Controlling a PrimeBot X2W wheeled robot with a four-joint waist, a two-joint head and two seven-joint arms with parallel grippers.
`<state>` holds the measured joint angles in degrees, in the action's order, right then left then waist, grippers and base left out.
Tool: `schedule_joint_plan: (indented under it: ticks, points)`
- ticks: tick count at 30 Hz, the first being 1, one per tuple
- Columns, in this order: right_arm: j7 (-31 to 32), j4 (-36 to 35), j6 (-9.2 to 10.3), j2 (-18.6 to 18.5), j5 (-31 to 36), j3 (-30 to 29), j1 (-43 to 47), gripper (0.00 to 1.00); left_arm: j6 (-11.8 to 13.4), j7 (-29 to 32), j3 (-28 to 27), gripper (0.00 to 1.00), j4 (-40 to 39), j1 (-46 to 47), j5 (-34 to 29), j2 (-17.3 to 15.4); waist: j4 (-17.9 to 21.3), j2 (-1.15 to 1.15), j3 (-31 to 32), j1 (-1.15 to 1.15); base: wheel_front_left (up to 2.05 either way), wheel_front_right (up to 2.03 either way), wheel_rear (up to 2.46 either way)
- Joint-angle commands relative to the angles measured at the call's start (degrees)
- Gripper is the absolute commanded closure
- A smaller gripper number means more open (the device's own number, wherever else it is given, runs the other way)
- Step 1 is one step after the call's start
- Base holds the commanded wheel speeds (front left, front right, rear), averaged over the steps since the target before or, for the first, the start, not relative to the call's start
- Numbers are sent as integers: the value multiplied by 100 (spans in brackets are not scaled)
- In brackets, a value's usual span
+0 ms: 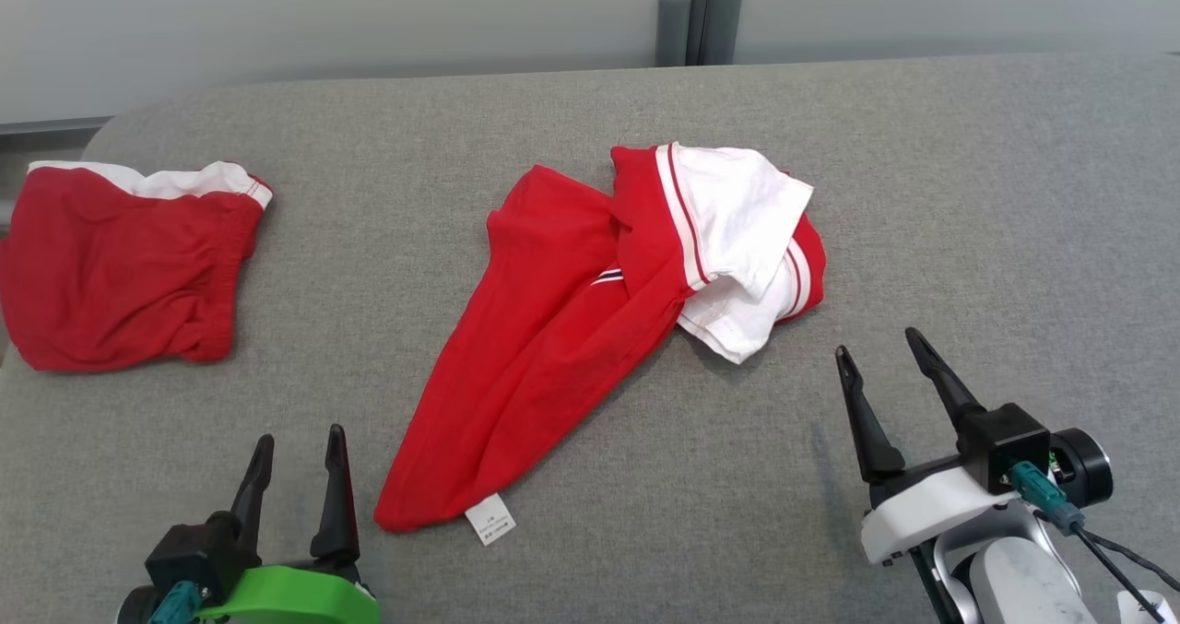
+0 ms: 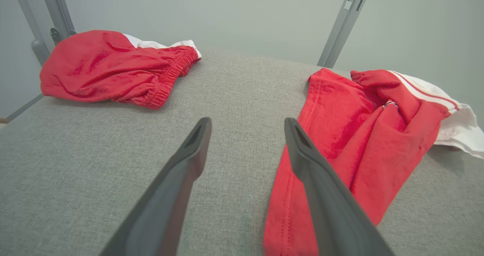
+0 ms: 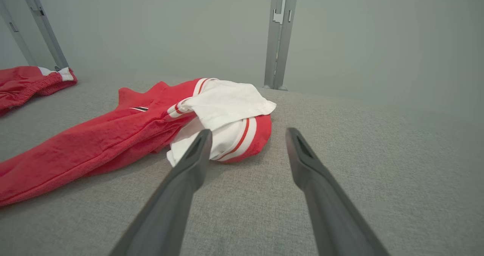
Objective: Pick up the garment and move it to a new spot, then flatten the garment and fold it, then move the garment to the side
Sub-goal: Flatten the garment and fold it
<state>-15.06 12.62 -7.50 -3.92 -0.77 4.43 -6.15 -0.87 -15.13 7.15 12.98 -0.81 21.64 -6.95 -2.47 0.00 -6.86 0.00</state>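
Nearest the robot, the left gripper (image 1: 300,436) sits low at the edge of the grey padded table (image 1: 645,108), fingers spread and nothing between them. Over on the other side the right gripper (image 1: 877,343) is just as wide and just as empty, poised above bare cloth.

Between the two, and this is what matters, lies the red-and-white shirt (image 1: 553,329). It is crumpled and rolled into a long wedge. Its narrow red end, with a white care label (image 1: 489,519) poking out, lies just beside the left gripper, slightly ahead and to that gripper's right. From there the long axis runs diagonally away, near-left to far-right, widening as it goes.

In the left wrist view the red cloth (image 2: 340,135) runs alongside and under the line of that gripper's (image 2: 246,123) right-hand finger, so the left arm looks the nearer one for that label end.

Further out, the wedge finishes in a bunch of white sleeve fabric with red stripes (image 1: 737,228), folded over itself. The right wrist view puts that white bunch (image 3: 227,104) just ahead and a little left of the right gripper (image 3: 247,133), near but apart.

So the likely call is one arm per end, left on the narrow tip, right on the sleeve bunch, pulling along that diagonal to spread it.

Well off to the far left lies a pair of red shorts (image 1: 120,264), clear of both grippers. Behind the table edge, grey frame posts (image 1: 698,11) stand against the wall.
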Motion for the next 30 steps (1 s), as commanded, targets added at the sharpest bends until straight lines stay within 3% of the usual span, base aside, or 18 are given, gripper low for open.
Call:
schedule_joint_plan:
  ticks: [1,6,13,21,30]
  points:
    - [-17,-41,2,-26,23,-47,41,0,-72,0,-98,0,-91,-96,-88,-18,-14,0,28,0,0,0,0]
    - [-17,-106,2,-43,32,-175,103,0,-314,0,-260,0,-311,-268,-370,88,-18,0,96,0,0,0,0]
    - [-18,-80,2,-20,38,-67,-67,0,-572,0,258,0,-135,382,-609,189,117,0,-5,0,0,0,0]
    - [-18,-118,2,44,-52,35,-278,0,-659,345,1483,0,340,1811,-921,142,860,0,-318,0,0,0,0]
    - [-17,-171,2,96,-230,39,-366,0,-664,903,2495,0,1170,2824,-884,-244,1789,0,-651,0,0,0,0]
